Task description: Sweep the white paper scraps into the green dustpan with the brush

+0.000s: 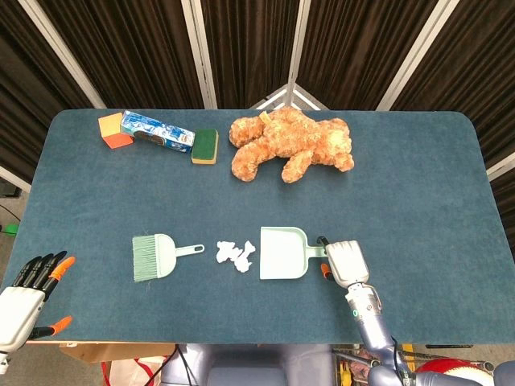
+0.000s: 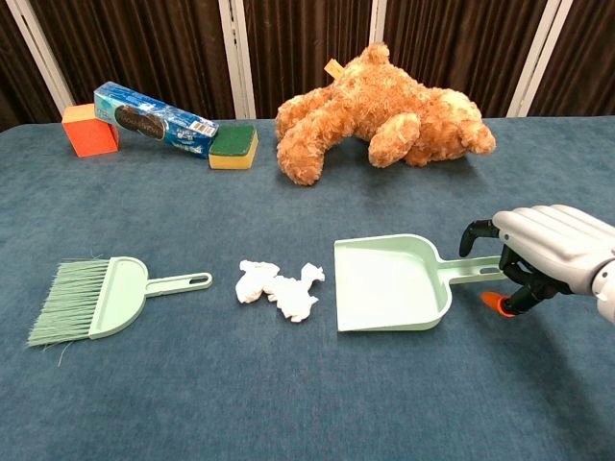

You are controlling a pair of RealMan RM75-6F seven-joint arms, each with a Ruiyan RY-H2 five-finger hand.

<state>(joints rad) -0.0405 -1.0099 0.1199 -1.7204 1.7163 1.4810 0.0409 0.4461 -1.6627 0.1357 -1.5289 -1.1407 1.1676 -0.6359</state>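
Right hand (image 2: pixel 543 252): fingers curled around the dustpan (image 2: pixel 392 284) handle end, grip not confirmed.
Left hand (image 1: pixel 28 289): fingers apart, empty, at near-left desk edge.
Brush (image 1: pixel 158 256): handle pointing right toward scraps (image 1: pixel 235 255); left hand nearer.

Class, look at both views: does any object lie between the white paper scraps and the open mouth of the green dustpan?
Nothing visible does. The crumpled white paper scraps lie on bare blue tablecloth just off the open edge of the pale green plastic dustpan. The green hand brush lies on their far side, away from the dustpan.
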